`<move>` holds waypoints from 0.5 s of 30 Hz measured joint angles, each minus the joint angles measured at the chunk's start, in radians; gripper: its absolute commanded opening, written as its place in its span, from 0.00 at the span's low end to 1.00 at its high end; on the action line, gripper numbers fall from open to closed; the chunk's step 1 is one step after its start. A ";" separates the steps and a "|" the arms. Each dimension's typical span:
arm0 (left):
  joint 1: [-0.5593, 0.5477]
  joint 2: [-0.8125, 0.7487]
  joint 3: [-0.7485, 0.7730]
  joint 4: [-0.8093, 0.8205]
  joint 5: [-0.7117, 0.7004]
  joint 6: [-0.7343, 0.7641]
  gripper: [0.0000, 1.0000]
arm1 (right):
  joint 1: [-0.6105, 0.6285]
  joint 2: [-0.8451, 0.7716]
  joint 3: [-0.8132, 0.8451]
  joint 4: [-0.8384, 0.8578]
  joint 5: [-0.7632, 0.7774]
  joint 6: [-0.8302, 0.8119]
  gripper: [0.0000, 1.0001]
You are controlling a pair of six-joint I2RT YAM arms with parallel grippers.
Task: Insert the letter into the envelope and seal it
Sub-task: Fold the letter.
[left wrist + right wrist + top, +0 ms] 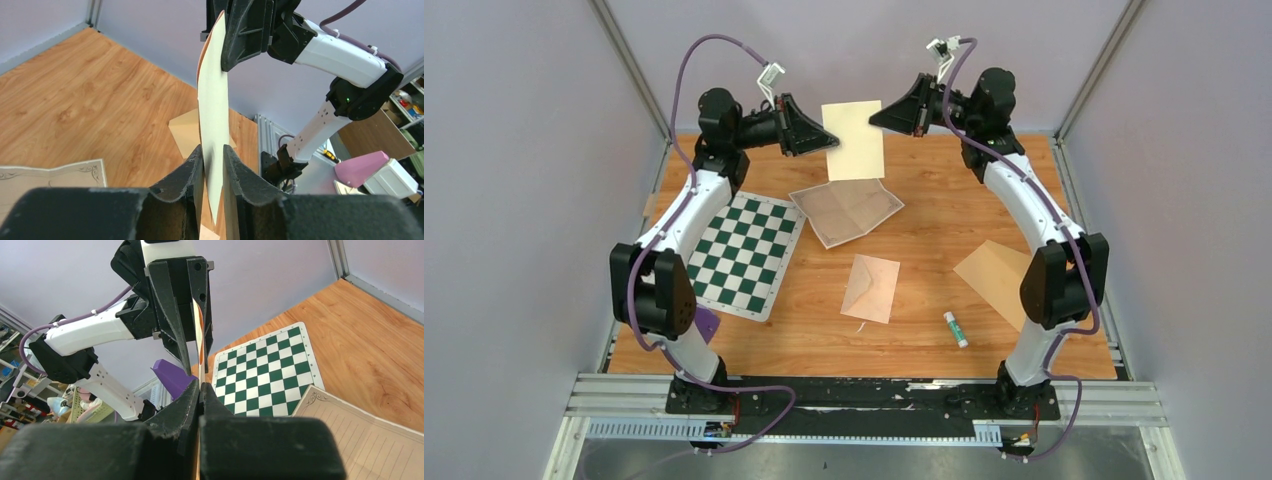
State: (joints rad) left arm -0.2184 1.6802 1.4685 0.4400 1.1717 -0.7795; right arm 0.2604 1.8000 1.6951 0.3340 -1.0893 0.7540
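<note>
Top external: over the letter (pixel 846 212), right tool (pixel 876 118) pinches cream sheet (pixel 854 145); left tool (pixel 832 143) grip unclear.

A green-and-white checkered mat (pixel 744 252), creased cream bordered sheet (pixel 846 211), pale open envelope (pixel 871 288), tan paper rectangle (pixel 994 280) and white glue stick (pixel 955 329) are laid on the wooden tabletop (pixel 944 180).

letter (pixel 846 212): cream sheet, dark ornate border, crossing creases, unfolded flat mid-table (pixel 944 230); envelope (pixel 854 140): cream, upright in air just behind it
</note>
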 measured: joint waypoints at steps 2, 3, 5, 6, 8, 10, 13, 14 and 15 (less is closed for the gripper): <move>-0.003 0.006 0.004 0.000 0.004 0.000 0.21 | 0.004 0.003 0.000 0.000 0.000 0.000 0.00; -0.005 0.010 0.007 0.000 0.006 0.000 0.18 | 0.006 0.004 0.000 0.000 0.000 0.000 0.00; -0.008 0.015 0.012 0.002 0.007 -0.001 0.13 | 0.013 0.006 0.000 0.000 0.001 0.000 0.00; -0.010 0.016 0.013 0.004 0.008 -0.002 0.12 | 0.014 0.006 0.000 0.000 0.003 0.000 0.00; -0.010 0.017 0.013 0.005 0.012 -0.001 0.11 | 0.015 0.007 0.000 0.000 0.008 -0.002 0.00; -0.010 0.017 0.013 0.006 0.017 0.000 0.10 | 0.016 0.007 0.000 0.000 0.011 -0.004 0.00; -0.010 0.017 0.013 0.006 0.019 0.001 0.01 | 0.014 0.007 0.000 -0.001 0.019 -0.005 0.00; -0.010 0.017 0.013 0.006 0.020 0.001 0.00 | 0.014 0.007 0.000 -0.002 0.022 -0.007 0.01; -0.010 0.017 0.013 0.006 0.021 0.002 0.00 | 0.013 0.007 0.000 -0.003 0.023 -0.010 0.10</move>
State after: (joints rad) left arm -0.2279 1.6974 1.4815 0.4465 1.1923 -0.7776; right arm 0.2733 1.8069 1.6951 0.3313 -1.0660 0.7437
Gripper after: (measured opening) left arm 0.023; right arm 0.011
